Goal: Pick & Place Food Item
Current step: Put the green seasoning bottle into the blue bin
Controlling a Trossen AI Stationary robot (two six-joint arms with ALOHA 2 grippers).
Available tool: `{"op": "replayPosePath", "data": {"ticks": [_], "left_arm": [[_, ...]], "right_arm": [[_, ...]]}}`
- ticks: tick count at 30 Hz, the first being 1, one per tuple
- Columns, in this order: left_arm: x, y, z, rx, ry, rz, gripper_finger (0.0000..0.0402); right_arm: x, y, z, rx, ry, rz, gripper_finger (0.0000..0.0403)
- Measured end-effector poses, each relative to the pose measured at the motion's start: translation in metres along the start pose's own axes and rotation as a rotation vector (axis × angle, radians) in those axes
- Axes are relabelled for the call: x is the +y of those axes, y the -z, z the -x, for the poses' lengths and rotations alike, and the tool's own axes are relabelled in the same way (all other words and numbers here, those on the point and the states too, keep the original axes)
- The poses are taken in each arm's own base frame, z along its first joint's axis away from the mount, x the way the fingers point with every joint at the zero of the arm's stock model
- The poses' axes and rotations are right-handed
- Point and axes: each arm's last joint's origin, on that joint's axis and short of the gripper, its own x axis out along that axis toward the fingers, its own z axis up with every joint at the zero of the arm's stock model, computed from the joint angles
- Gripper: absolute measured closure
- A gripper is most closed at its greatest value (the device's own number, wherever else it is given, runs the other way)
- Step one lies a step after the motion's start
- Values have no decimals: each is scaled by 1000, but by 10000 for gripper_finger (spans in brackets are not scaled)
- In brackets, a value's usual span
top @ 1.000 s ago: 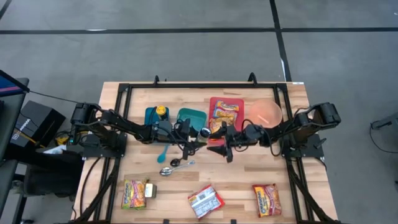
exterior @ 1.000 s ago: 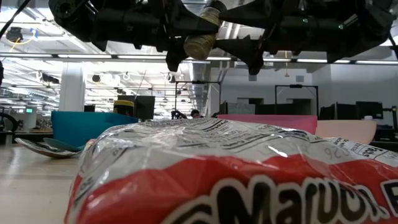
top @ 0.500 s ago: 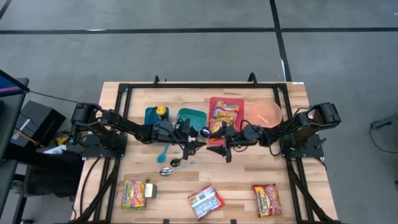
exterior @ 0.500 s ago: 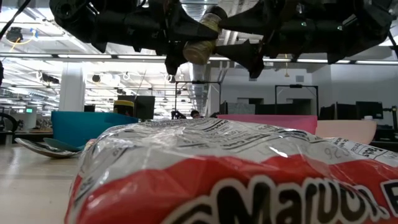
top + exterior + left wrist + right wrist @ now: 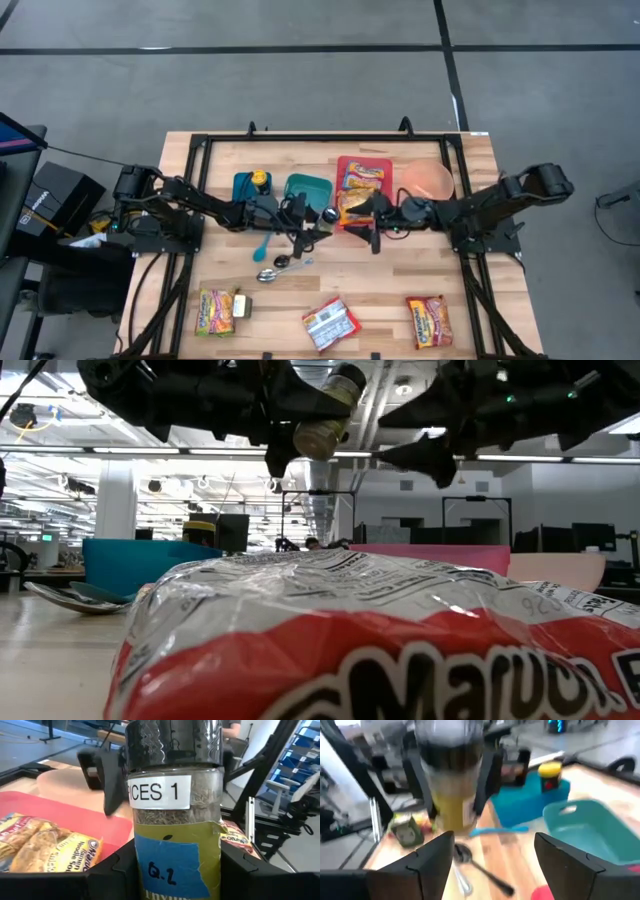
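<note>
Wooden boards make up the table (image 5: 330, 290), with an open office hall behind it in the low view. Nearest the front edge lie three noodle packets: one at the left (image 5: 217, 309), one in the middle (image 5: 331, 323), one at the right (image 5: 428, 320). Farther in rest three spoons, a metal one, a black one and a blue one (image 5: 262, 245). Above them the left gripper (image 5: 318, 224) pinches a spice jar (image 5: 172, 815) labelled "SPICES 1", holding it in the air over mid-table. The right gripper (image 5: 374, 228) hangs just beside it with fingers spread and nothing between them. Behind stand two blue tubs (image 5: 308, 188), the smaller one (image 5: 243, 185) holding a yellow-capped bottle (image 5: 260, 179), then a red tray (image 5: 380, 163) carrying more noodle packets (image 5: 362, 182), and a pink plate (image 5: 428, 182).

The risk I see is the closeness of the arms: a careless move by either could knock the jar loose, and it would drop onto the spoons or roll across the boards.
</note>
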Motion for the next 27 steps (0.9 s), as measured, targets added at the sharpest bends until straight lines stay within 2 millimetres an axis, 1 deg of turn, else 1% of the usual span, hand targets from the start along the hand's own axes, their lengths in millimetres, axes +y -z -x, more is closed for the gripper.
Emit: {"op": "replayPosePath", "data": {"ticks": [3, 7, 10, 12, 15, 20, 23, 27], "left_arm": [[-1, -1, 0, -17, 7, 0, 234], [-2, -2, 0, -21, 7, 0, 234], [-1, -2, 0, -26, 3, 0, 234], [-1, -3, 0, -30, 4, 1, 234], [-3, -3, 0, -34, 8, 11, 234], [-3, -3, 0, -34, 8, 26, 234], [-3, -2, 0, -31, 8, 27, 234], [-2, -2, 0, -29, 7, 30, 234]], "right_arm": [[2, 1, 6, -32, 20, -3, 132], [4, -1, 9, -139, -5, -33, 132], [2, 3, 8, -161, -14, -80, 132], [1, 4, 3, -170, -12, -109, 132], [-4, 12, -3, -153, -2, -126, 132], [-6, 13, -10, -218, -53, -112, 132], [-5, 14, -10, -219, -60, -106, 132], [0, 15, -9, -217, -89, -67, 132]]}}
